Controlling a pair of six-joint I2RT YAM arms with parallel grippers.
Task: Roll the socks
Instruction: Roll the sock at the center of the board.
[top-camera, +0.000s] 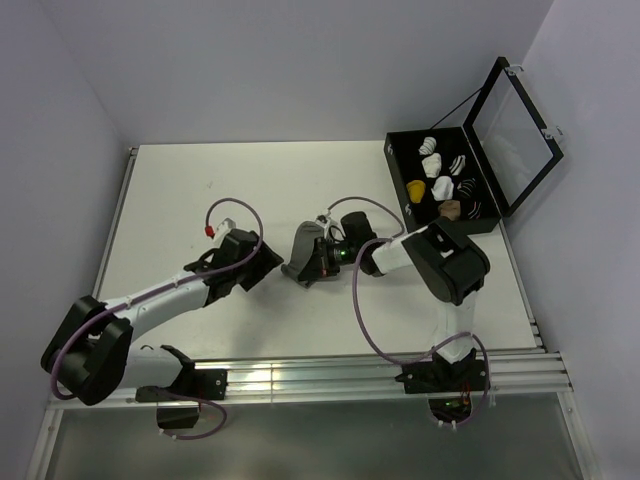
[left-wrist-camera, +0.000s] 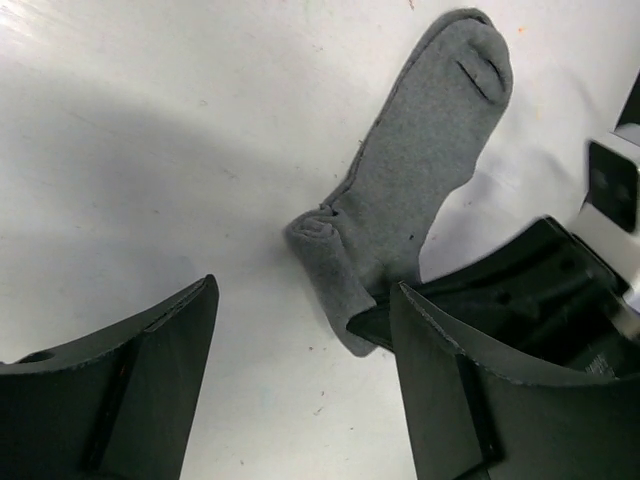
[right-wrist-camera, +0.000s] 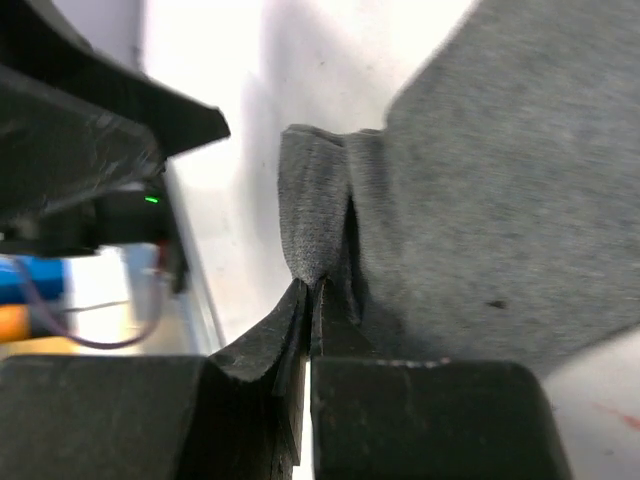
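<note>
The grey sock (top-camera: 303, 252) lies flat on the white table at its middle, its near end curled into a small roll (left-wrist-camera: 320, 235). My right gripper (top-camera: 325, 258) is shut on a fold of that end, shown close up in the right wrist view (right-wrist-camera: 318, 285). My left gripper (top-camera: 262, 262) is open and empty just left of the sock; in the left wrist view (left-wrist-camera: 300, 300) its jaws stand wide apart in front of the rolled end, not touching it. A mustard-yellow bundle (top-camera: 416, 189) lies in the black box.
An open black box (top-camera: 400, 215) with a clear lid stands at the back right, holding white, striped and tan sock bundles. The right gripper's finger (left-wrist-camera: 530, 290) sits close to my left gripper's right finger. A metal rail (top-camera: 330, 375) runs along the near edge.
</note>
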